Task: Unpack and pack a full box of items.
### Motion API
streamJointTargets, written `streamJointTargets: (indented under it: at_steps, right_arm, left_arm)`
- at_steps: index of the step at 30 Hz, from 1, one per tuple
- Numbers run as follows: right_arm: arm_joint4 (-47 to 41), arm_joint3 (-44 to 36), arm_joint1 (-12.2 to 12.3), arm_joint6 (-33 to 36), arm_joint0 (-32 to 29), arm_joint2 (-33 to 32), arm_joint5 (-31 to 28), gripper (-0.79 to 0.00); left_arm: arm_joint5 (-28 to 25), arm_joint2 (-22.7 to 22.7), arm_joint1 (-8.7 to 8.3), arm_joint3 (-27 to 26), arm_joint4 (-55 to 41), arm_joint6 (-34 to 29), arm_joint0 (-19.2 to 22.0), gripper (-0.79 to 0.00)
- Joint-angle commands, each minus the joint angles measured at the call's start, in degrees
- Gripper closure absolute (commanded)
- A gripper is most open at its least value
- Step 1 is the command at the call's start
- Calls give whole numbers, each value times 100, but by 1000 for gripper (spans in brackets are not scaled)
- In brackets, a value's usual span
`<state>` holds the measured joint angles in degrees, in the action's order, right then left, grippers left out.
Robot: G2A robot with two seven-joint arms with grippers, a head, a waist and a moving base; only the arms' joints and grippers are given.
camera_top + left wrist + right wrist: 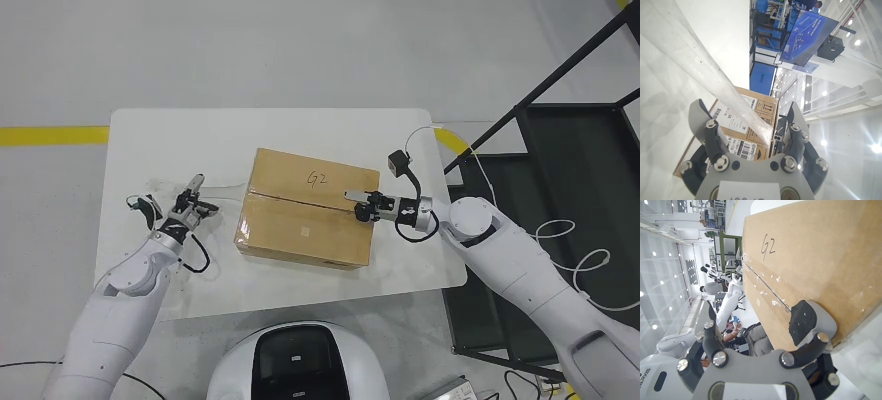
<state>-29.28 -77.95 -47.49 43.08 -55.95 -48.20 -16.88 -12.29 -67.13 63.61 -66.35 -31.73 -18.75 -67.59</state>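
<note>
A closed cardboard box point(300, 215) marked with a handwritten code stands in the middle of the white table point(170, 140), its top seam taped. My right gripper point(355, 203) is open at the box's right end. In the right wrist view one finger pad point(802, 321) rests on the box top point(810, 247) at the seam, and the other finger hangs clear of it. My left gripper point(195, 195) is open just left of the box. A loose strip of clear tape point(715, 75) runs from the box's upper edge point(768, 108) past the left gripper point(747, 108).
A black metal frame with steps point(560, 150) stands close against the table's right edge. Bare table surface lies behind the box and to its left. A yellow floor line point(50, 135) runs off to the left.
</note>
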Motion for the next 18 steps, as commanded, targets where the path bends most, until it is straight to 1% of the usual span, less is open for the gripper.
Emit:
streamJointTargets:
  at_steps: [1, 5, 8, 13, 18]
  right_arm:
    - [0, 0, 0, -1, 0, 0, 0, -785]
    - [0, 0, 0, -1, 0, 0, 0, -785]
    - [0, 0, 0, -1, 0, 0, 0, -785]
    - [0, 0, 0, -1, 0, 0, 0, -785]
    - [0, 0, 0, -1, 0, 0, 0, -785]
  left_arm:
    - [-34, -18, 23, 17, -49, 133, -20, 0]
    - [-97, -105, 49, -5, -138, 278, -96, 0]
    - [-148, -180, 54, -137, -137, 295, -171, 0]
    - [-247, -287, 61, -545, -18, 306, -249, 0]
    - [-356, -353, 73, -1136, 171, 309, -298, 0]
